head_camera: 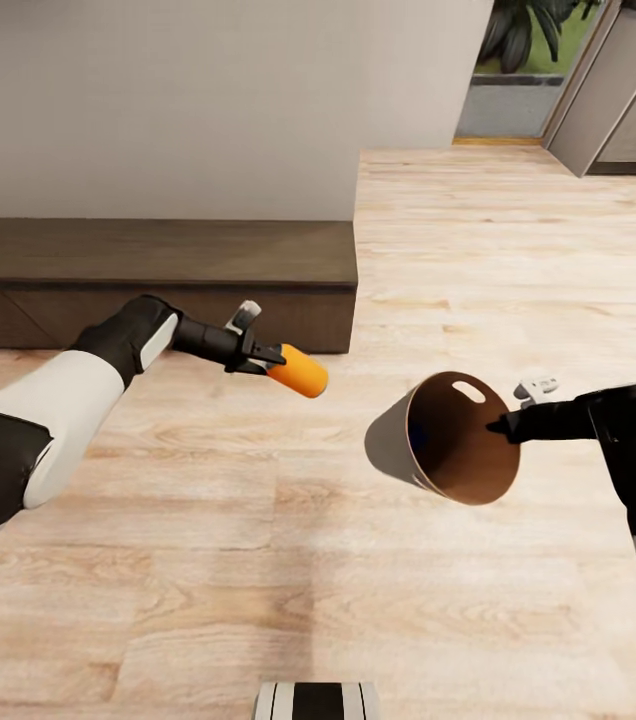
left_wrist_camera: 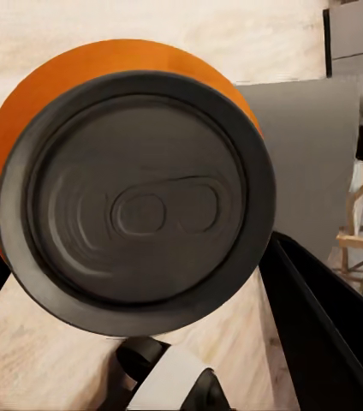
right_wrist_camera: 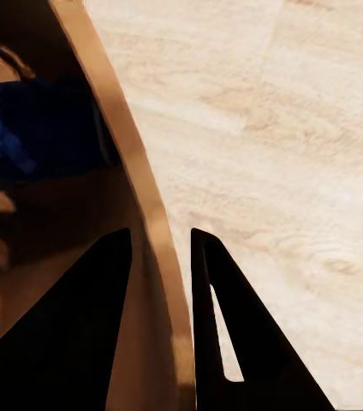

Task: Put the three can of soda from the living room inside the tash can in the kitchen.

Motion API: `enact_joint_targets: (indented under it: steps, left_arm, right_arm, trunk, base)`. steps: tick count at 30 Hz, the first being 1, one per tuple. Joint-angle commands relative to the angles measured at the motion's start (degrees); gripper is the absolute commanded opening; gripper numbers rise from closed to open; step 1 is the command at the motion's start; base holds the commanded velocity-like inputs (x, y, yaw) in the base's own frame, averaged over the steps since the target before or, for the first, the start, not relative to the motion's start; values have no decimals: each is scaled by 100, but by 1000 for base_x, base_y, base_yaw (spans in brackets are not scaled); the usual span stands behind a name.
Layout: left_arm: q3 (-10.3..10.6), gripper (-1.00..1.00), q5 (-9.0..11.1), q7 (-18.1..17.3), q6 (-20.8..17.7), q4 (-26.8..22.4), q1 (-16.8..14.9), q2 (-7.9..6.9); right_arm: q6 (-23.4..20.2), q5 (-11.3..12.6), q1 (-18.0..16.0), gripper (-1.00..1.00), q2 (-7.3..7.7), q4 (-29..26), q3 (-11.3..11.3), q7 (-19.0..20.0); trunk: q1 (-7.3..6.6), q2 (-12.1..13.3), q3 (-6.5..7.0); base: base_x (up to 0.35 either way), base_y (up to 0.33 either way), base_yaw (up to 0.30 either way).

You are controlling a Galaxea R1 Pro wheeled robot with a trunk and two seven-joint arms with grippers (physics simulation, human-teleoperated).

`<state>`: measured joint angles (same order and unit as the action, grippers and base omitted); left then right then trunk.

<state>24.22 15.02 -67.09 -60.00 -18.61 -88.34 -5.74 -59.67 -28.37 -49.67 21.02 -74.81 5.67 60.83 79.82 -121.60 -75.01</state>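
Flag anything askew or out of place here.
The trash can is tipped on its side in midair, the right hand pinching its rim, mouth facing the camera. The left hand holds a soda can horizontally. Nothing spilled.

soda can (head_camera: 299,371) left — trash can (head_camera: 445,437) right | cabinet (head_camera: 158,265) behind

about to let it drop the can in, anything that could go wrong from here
The left gripper holds the soda can by one end, sticking out sideways, so it might slip or pivot out.

The can is apart from the trash can, over bare floor; released now, it would likely miss.

The right gripper pinches only the thin rim, with the trash can tilted on its side, so it might swing or slip when the can lands.
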Motion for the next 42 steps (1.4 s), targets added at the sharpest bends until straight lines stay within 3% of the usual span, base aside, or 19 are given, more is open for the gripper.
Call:
enact_joint_targets:
  steps: [1,5,7,8,11,13,20,27,35,37,42]
  left_arm:
    - [-1,-100,-9,-87,0,-13,1,-6]
    - [-19,-100,32,-382,0,-41,1,-39]
    - [-31,-100,39,-465,0,-49,1,-47]
    - [-35,-100,42,-544,0,-52,1,-52]
    - [-10,-100,44,-681,0,-78,1,-46]
    - [-9,-100,44,-703,0,-157,4,-44]
    - [-51,-100,24,-756,0,-1145,8,-30]
    - [-65,-100,37,-775,0,-1388,9,44]
    - [-38,-100,18,-766,0,-1620,17,178]
    - [-28,-100,3,-750,0,-1625,22,235]
    - [-12,-100,-43,-694,0,-1598,31,549]
  right_arm:
    - [-33,76,-42,-100,-1,178,-11,33]
    - [-33,19,-186,-100,-2,692,-45,20]
    - [-33,-258,-216,-100,-15,905,-54,17]
    - [-33,-535,-238,-100,-46,1104,-62,16]
    - [-33,-841,-350,-100,-85,1308,-175,26]
    - [-33,-881,-372,-100,-96,1359,-250,27]
    - [-33,-960,-487,-100,-309,1594,-432,-4]
    - [-33,-971,-514,-100,-474,1617,-464,-20]
    - [-33,-974,-525,-100,-706,1667,-668,-39]
    - [-33,-979,-526,-100,-784,1757,-684,-47]
    - [-33,-985,-525,-100,-934,1866,-775,-175]
  trunk:
    - [-23,42,29]
    - [-111,202,137]
    - [-154,282,191]
    - [-176,322,218]
    - [-242,443,299]
    - [-286,523,354]
    - [-440,804,543]
    - [-594,1084,733]
    - [-769,1405,928]
    - [-813,1485,966]
    - [-923,1686,1058]
  base:
    - [0,0,0]
    - [0,0,0]
    - [0,0,0]
    - [0,0,0]
    - [0,0,0]
    - [0,0,0]
    - [0,0,0]
    - [0,0,0]
    - [0,0,0]
    - [0,0,0]
    - [0,0,0]
